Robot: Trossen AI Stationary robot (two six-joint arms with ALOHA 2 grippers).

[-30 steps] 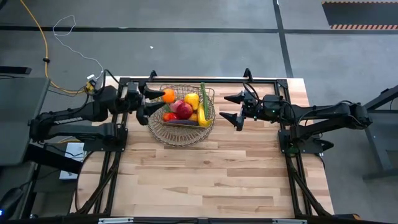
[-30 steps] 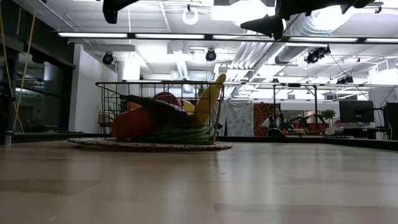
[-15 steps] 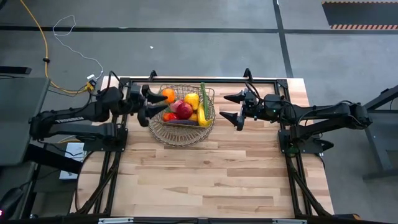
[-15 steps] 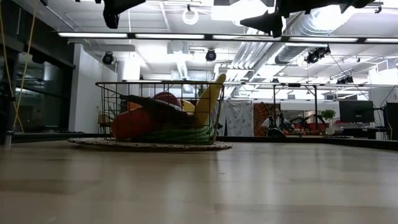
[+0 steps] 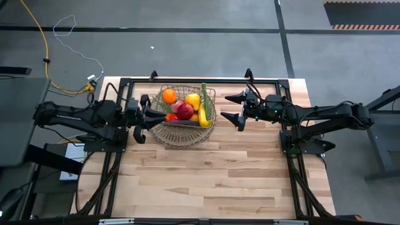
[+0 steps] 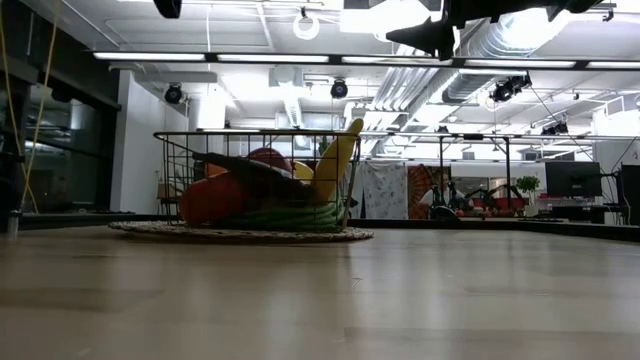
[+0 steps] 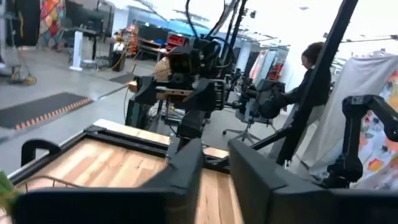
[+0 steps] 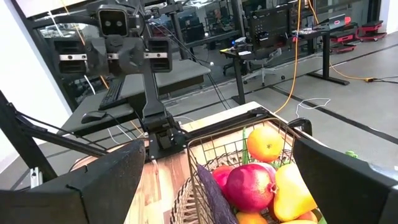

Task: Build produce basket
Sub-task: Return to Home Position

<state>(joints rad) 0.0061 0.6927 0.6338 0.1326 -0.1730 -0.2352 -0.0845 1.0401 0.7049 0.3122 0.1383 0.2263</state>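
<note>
Left pincer [image 5: 142, 119], right pincer [image 5: 225, 107], open, empty

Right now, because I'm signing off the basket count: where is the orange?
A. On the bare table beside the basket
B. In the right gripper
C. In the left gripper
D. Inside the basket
D: the orange lies inside the basket, next to a red apple. The left gripper and the right gripper both stand open and empty outside it.
</note>
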